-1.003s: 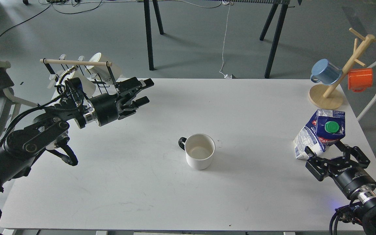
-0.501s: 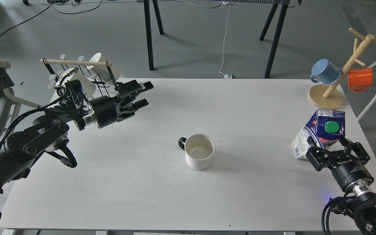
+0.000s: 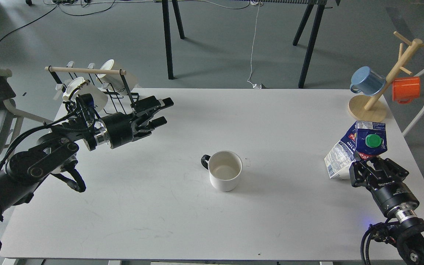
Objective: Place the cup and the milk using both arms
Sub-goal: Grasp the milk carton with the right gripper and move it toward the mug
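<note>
A white table [image 3: 289,110] carries the scene. Near its middle, slightly toward the near edge, a white cup [image 3: 226,170] stands upright and empty, its dark handle pointing toward the left edge. Nothing touches it.

By the right edge, a blue-and-white milk carton [image 3: 355,149] with a green screw cap stands upright. The right gripper [image 3: 375,167] sits at the carton's near side, its black fingers closed in on the carton around mid-height; they appear clamped on it, though the contact on the far side is hidden by the gripper body.

The left gripper [image 3: 158,110] hovers above the table close to the far left corner, well apart from the cup. Its two fingers stand apart with nothing between them, pointing toward the right edge.

Behind the left gripper, at the far left corner, a black wire rack [image 3: 87,73] with a wooden bar holds white cups. At the far right corner a wooden mug tree [image 3: 372,106] stands, with a blue mug [image 3: 368,81] and an orange mug [image 3: 406,89] hanging from its pegs.
</note>
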`<state>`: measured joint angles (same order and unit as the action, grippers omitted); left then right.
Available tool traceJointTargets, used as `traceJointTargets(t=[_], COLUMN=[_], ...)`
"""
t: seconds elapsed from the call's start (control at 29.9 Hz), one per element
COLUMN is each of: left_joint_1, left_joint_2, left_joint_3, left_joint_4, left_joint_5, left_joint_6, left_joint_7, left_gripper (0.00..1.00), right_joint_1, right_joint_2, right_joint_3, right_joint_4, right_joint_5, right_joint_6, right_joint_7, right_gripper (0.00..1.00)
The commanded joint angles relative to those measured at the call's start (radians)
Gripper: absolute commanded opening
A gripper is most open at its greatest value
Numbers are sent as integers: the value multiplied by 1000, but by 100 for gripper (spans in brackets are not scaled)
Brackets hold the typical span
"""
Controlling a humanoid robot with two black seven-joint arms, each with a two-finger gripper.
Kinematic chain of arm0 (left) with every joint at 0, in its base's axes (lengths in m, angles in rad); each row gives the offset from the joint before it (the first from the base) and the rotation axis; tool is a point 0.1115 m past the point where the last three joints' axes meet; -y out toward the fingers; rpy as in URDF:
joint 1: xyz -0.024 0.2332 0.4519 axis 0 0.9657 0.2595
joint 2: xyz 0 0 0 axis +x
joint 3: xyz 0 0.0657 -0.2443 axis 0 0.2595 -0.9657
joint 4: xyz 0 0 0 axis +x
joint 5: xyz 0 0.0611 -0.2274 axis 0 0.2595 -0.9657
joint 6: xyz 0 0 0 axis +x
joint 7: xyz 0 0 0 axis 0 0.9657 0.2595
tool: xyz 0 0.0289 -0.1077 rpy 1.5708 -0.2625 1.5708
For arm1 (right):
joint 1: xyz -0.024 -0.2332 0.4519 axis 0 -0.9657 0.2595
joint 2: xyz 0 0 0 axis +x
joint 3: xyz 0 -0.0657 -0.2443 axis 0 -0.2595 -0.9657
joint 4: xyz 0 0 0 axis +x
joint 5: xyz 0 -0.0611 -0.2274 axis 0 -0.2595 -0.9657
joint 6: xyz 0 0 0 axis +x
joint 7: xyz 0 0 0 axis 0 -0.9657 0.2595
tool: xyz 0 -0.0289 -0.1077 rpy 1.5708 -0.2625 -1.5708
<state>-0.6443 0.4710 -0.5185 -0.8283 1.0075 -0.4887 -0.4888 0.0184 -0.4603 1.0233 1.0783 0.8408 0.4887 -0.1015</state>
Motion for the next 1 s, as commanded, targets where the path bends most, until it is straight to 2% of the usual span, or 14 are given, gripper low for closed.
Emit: traceJointTargets(t=[0.0, 0.27, 0.37, 0.64, 0.97], left_joint_1=[2, 3, 2, 2, 2], left_joint_2=[0, -6, -8, -5, -5], left_joint_3=[2, 2, 2, 2, 2], left_joint_4=[0, 2, 3, 25, 26], left_joint_5=[2, 3, 3, 5, 5], left_joint_6=[0, 2, 2, 2, 2], left_joint_7=[0, 0, 0, 0, 0], left_gripper=[94, 94, 94, 94, 94], right_joint_1=[0, 2, 2, 2, -8], right_joint_2=[0, 2, 40, 207, 236], right_joint_3=[-6, -29, -40, -126, -138], right_joint_4=[23, 169, 199, 196, 190], right_joint_5=[0, -38, -90, -230, -270], right_joint_6=[0, 0, 0, 0, 0], right_joint_7=[-1, 0, 0, 0, 2], right_gripper=[19, 19, 19, 20, 22])
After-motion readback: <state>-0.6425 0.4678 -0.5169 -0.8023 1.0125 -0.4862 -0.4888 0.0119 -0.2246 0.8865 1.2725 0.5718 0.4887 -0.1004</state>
